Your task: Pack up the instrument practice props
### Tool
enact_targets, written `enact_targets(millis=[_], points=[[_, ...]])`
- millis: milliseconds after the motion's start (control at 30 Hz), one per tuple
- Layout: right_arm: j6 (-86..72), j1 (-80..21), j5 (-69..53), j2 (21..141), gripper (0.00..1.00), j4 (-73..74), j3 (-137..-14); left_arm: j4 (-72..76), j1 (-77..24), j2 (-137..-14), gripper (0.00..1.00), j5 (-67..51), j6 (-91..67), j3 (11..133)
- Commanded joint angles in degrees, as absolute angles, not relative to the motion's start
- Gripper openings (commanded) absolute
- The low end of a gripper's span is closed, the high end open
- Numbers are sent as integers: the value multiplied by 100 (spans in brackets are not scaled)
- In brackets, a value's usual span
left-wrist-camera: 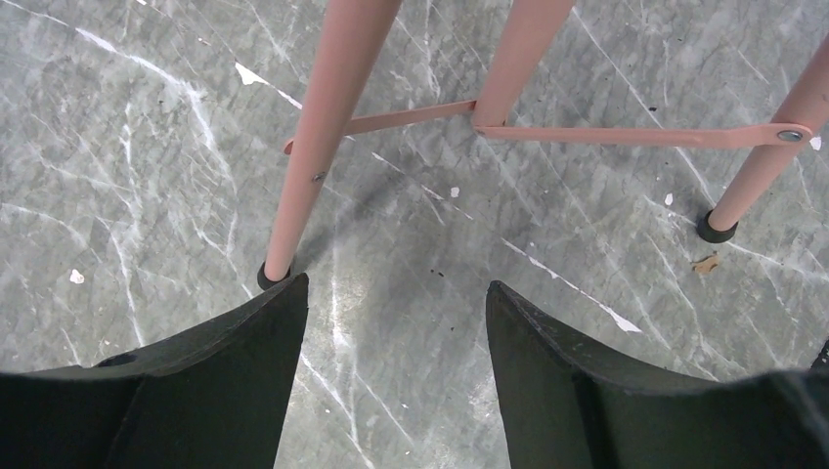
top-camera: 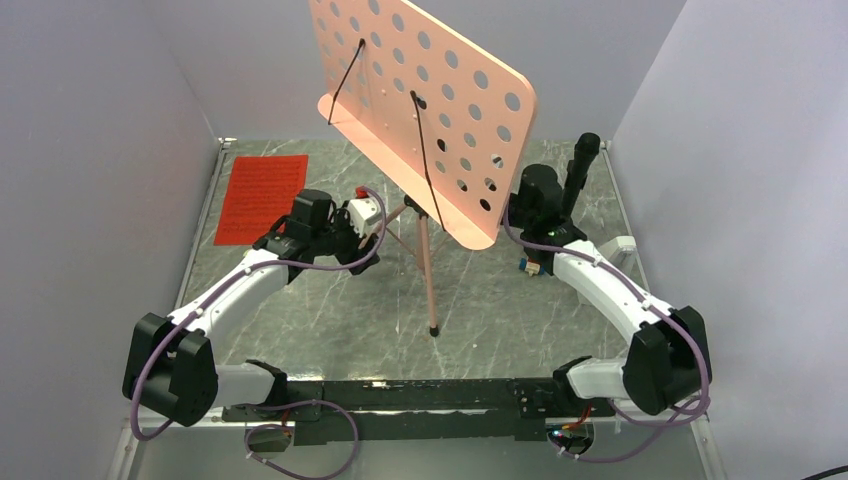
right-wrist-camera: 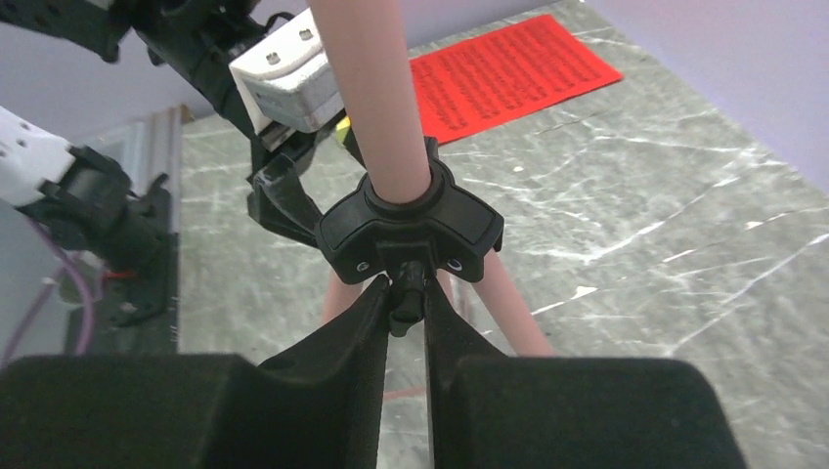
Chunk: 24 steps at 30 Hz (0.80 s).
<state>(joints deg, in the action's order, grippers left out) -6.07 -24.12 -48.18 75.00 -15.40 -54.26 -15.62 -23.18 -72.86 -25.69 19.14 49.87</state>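
- Far left, the red sheet-music page lies flat on the grey marble tabletop, close to the left wall and well apart from both grippers.
- The left gripper hangs well above the tabletop beside the stand's legs, with its two dark fingers spread wide and nothing but bare marble between them.
- Its left fingertip lines up with the black rubber foot of one tripod leg in the wrist view, but is well above it; they do not touch.
- In the middle, the pink music stand stands upright on its tripod legs. Its hole-perforated desk is tilted, and two thin black retaining wires lie across its face.
- Thin pink cross braces join the legs low down, and a second foot rests on the marble farther right.
- A black collar rings the pink centre pole where the legs branch off.
- The right gripper reaches in from the right, behind the desk's lower edge in the overhead view. Its fingers are drawn almost together, pinching the small black knob that sticks out under the collar.
- A small multicoloured block lies on the tabletop just beside the right forearm.
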Motion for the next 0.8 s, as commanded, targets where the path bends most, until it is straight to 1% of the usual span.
enact_targets(millis=[0, 133, 233, 367, 467, 567, 600, 633, 700, 733, 767], points=[[740, -2443, -4432, 7204, 13, -1110, -5506, -1315, -2272, -7181, 72, -2709, 1813, 5005], [1605, -2448, -4291, 6999, 7, -1092, -5369, -1314, -2251, -7189, 72, -2707, 1802, 5009], [2678, -2469, -4307, 6887, 5, -964, -5338, -1343, -2250, -7197, 72, -2714, 1812, 5001], [4547, -2599, -4420, 6698, 5, -796, -5125, -1352, -2250, -7220, 72, -2744, 1782, 5014], [6391, -2768, -4490, 6580, 5, -711, -4811, -1345, -2250, -7262, 72, -2753, 1760, 5065], [9043, -2908, -4431, 6518, 6, -491, -4337, -1352, -2256, -7301, 72, -2754, 1764, 5134], [9698, -2920, -4415, 6509, 9, -636, -4129, -1340, -2258, -7303, 72, -2752, 1755, 5149], [10172, -2922, -4419, 6523, 16, -869, -3946, -1328, -2259, -7304, 72, -2759, 1744, 5150], [10802, -2927, -4440, 6560, 35, -1106, -3798, -1309, -2259, -7292, 72, -2762, 1746, 5149], [10975, -2925, -4465, 6577, 47, -1028, -3839, -1309, -2257, -7282, 72, -2760, 1747, 5144], [11049, -2926, -4481, 6578, 55, -858, -3916, -1310, -2259, -7267, 72, -2755, 1741, 5129]])
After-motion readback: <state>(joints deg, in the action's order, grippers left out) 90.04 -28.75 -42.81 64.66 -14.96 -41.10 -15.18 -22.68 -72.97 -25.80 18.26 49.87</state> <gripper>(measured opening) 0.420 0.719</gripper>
